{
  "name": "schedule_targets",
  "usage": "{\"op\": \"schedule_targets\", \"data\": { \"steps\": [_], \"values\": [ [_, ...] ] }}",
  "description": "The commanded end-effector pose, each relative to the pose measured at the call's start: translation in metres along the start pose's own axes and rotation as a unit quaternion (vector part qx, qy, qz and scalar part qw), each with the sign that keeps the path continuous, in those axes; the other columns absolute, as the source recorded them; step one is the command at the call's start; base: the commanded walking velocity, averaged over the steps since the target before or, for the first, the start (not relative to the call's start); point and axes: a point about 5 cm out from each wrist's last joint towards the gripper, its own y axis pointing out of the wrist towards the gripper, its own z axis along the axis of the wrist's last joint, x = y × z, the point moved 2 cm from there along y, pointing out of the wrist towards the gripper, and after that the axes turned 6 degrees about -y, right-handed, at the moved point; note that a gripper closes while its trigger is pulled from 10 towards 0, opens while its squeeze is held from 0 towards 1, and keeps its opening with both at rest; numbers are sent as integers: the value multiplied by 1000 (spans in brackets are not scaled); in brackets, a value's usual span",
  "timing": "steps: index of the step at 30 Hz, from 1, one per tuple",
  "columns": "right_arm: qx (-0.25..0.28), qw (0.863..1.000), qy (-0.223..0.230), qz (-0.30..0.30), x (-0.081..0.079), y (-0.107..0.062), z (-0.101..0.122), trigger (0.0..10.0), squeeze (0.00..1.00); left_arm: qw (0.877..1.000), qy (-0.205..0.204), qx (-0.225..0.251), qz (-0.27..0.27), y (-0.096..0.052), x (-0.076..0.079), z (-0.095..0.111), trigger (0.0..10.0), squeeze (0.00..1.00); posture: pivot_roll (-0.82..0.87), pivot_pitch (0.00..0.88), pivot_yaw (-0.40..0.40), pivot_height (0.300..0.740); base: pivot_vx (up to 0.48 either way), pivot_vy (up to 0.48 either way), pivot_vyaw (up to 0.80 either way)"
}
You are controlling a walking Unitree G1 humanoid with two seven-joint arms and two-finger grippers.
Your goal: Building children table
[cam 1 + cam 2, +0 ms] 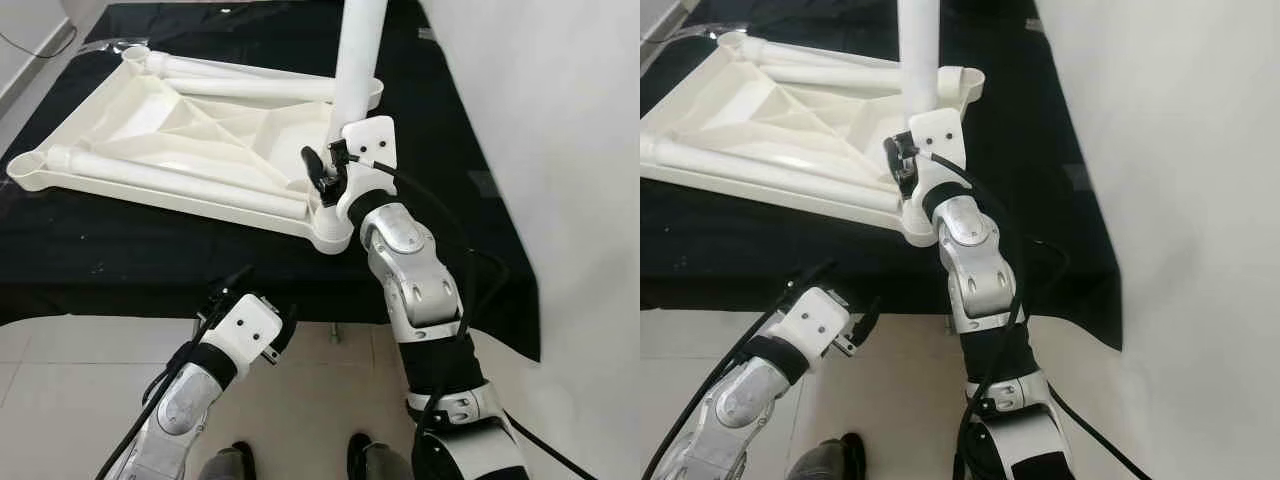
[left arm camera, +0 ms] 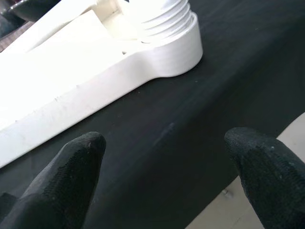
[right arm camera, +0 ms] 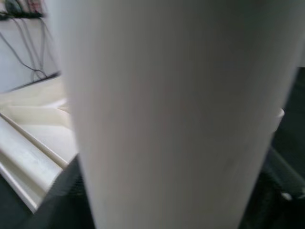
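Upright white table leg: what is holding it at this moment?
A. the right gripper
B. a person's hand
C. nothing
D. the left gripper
A: the right gripper is closed around the upright white leg near its base at the tabletop's near corner, while the left gripper hangs open below the table edge.

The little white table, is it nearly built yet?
Not yet. The tabletop lies upside down on the black cloth. One leg stands upright in its near corner socket, with the right tool around its base, so that one is in hand. Other legs lie loose in the tabletop, and the corner socket on the left looks empty. The left tool hangs open by the cloth's edge.
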Motion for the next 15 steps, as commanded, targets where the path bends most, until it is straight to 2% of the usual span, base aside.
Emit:
{"op": "schedule_targets", "data": {
  "steps": [1, 6, 10, 13, 15],
  "values": [
    [-18, 998, 54, 16, -12, -16, -23, 10000, 1000, 1000, -3, -3, 14, -1, -4, -4, 10000, 0, 10, 205, -45, 740, 0, 0, 0],
    [-16, 998, 50, 23, -7, -27, -28, 10000, 1000, 1000, -6, -3, 30, 1, -9, -6, 10000, 0, 8, 191, -45, 740, 0, 0, 0],
    [-40, 996, 25, 70, -1, -68, -52, 10000, 1000, 993, -51, -33, 105, 0, -34, -20, 10000, 0, 11, 143, -42, 740, 0, 0, 0],
    [-56, 996, 12, 63, 5, -78, -60, 10000, 1000, 991, -53, -39, 119, -3, -39, -22, 10000, 0, 12, 137, -41, 740, 0, 0, 0],
    [-86, 996, -9, 34, 20, -95, -75, 10000, 1000, 987, -59, -47, 141, -10, -45, -25, 10000, 0, 17, 131, -41, 740, 0, 0, 0]
  ]
}}
